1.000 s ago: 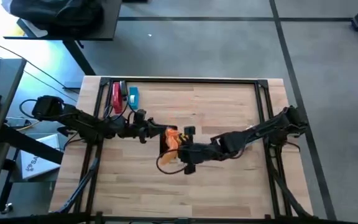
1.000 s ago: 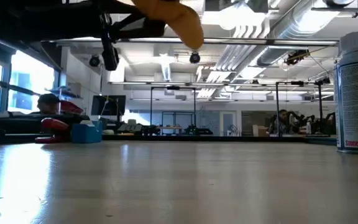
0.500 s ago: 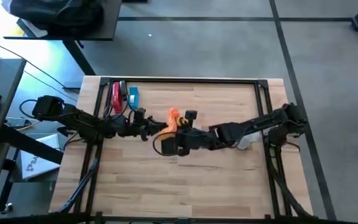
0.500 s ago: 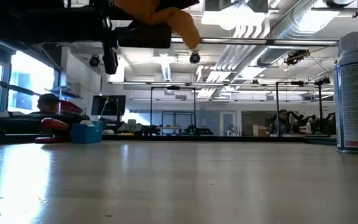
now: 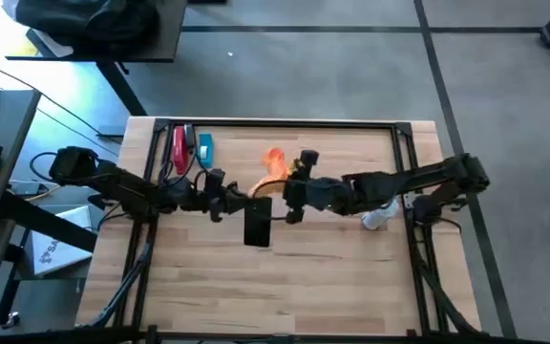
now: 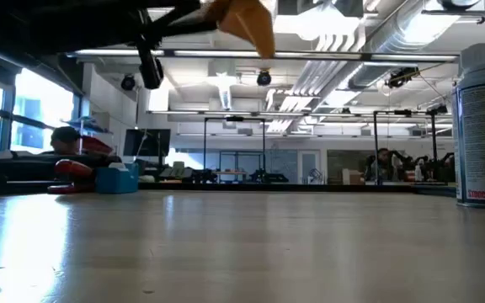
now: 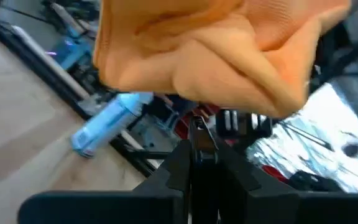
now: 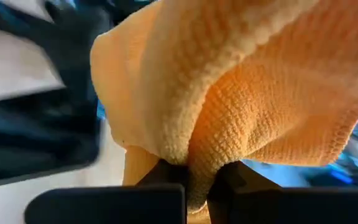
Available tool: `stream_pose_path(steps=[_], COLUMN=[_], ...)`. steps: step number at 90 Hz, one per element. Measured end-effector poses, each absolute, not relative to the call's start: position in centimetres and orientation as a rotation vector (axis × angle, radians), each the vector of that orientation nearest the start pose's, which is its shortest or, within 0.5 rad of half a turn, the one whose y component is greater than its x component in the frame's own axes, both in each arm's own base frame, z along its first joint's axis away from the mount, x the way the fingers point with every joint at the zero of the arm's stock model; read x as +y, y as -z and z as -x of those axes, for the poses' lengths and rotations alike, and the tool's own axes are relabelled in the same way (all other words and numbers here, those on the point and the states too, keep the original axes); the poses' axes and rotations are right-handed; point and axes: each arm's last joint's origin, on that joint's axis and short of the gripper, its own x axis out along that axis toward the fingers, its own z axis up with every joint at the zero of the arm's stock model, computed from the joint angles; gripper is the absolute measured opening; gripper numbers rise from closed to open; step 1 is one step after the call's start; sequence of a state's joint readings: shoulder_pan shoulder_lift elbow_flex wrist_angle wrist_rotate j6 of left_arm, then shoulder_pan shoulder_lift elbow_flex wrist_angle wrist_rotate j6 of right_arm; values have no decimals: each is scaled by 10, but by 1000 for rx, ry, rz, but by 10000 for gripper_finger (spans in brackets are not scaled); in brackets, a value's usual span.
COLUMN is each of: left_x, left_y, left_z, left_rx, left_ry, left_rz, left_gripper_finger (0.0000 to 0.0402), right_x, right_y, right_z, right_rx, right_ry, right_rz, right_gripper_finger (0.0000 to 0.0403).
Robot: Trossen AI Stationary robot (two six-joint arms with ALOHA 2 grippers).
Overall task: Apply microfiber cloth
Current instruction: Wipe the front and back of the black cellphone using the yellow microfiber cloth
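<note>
Bunching microfiber cloth [image 5: 273, 161] in right hand [image 5: 286, 172]

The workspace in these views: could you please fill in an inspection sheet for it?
Surface: wooden table with a dark frame.
Job's things: orange cloth held above the table, off the phone.
Clutter: red tool and blue item at the far left corner; white spray bottle by the right arm.
End effectors: right end effector pinches the cloth; left end effector holds the phone off the table.
Cables: thin leads on the floor left of the table.
Surroundings: dark bag on a side desk; open hall behind.
</note>
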State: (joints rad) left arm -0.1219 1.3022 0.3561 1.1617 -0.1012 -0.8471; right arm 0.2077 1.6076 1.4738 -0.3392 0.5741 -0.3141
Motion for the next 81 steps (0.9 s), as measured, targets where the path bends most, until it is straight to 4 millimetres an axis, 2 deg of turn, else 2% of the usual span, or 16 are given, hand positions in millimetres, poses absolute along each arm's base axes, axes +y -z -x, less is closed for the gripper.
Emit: stream_pose_path(steps=[17,30,49,81], left_x=[-25,-25,-23,-12], left_y=[-215,-214,-215,-227], left_z=[-235,-235,-234,-230], left_rx=[-196,-193,-192,-270], left_ry=[93,89,106,133], left_rz=[873,875,878,872], left_gripper_finger=[26,26,26,26], right_x=[67,70,77,127], right_y=[-352,-331,-313,-309], right_z=[-362,-375,-385,-372], right_rx=[446,500,540,545], right_ry=[109,71,30,-84], right_rz=[418,401,335,256], right_gripper_finger=[0,0,0,0])
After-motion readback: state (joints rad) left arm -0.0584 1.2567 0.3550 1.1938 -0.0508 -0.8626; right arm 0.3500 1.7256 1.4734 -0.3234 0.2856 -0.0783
